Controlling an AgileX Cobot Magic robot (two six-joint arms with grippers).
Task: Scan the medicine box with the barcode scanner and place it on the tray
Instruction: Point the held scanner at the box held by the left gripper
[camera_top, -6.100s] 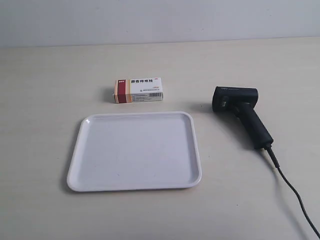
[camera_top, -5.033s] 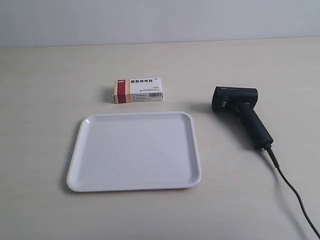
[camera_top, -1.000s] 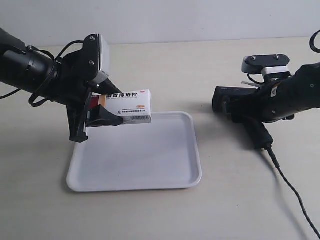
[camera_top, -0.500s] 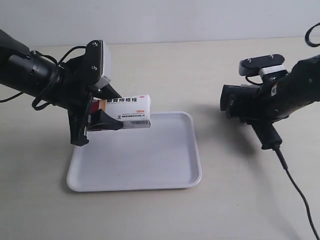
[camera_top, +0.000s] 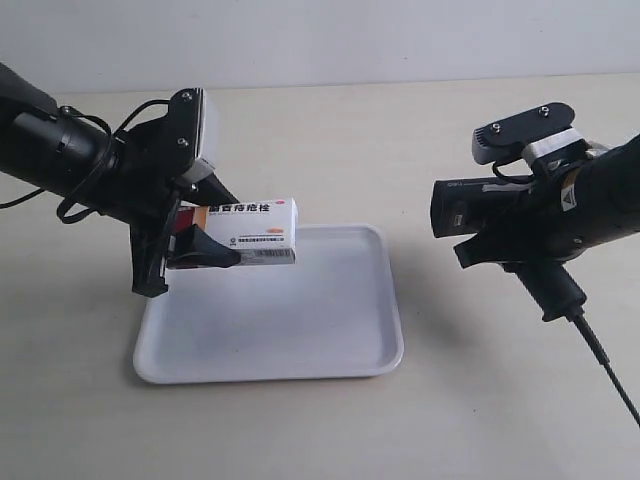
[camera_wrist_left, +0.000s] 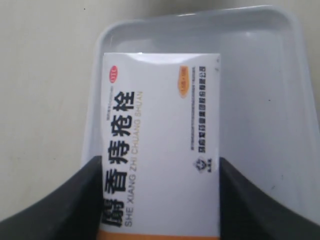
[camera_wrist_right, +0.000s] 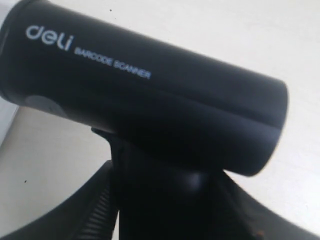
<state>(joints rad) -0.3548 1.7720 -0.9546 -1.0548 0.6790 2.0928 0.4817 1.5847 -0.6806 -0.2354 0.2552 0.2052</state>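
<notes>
My left gripper (camera_top: 205, 238) is clamped on the box (camera_top: 250, 229), fingers pressing its two long sides, and I've got it up in the air over the far-left part of the tray (camera_top: 300, 335). Nothing of the box touches the tray; its shadow falls on the white surface below. From my left wrist, the box (camera_wrist_left: 160, 145) fills the middle of the picture, white face up with dark printed characters running along it and an orange strip right at the edge nearest my palm. My black fingers (camera_wrist_left: 70, 200) hug it on both sides, and the tray (camera_wrist_left: 270, 75) spreads out underneath and beyond.

Over on the other side, my right gripper (camera_top: 520, 250) is closed around the scanner (camera_top: 480, 205) where the head meets the handle, and the scanner is off the table (camera_top: 400, 130). Its boxy head points across toward the box, with open table between them, and the handle (camera_top: 552, 288) slants down and away, the cable (camera_top: 605, 370) trailing off to the table's edge. From my right wrist, the scanner (camera_wrist_right: 150, 105) head looms large and black, white lettering along its side, my fingers (camera_wrist_right: 90, 210) gripping just below the head.
</notes>
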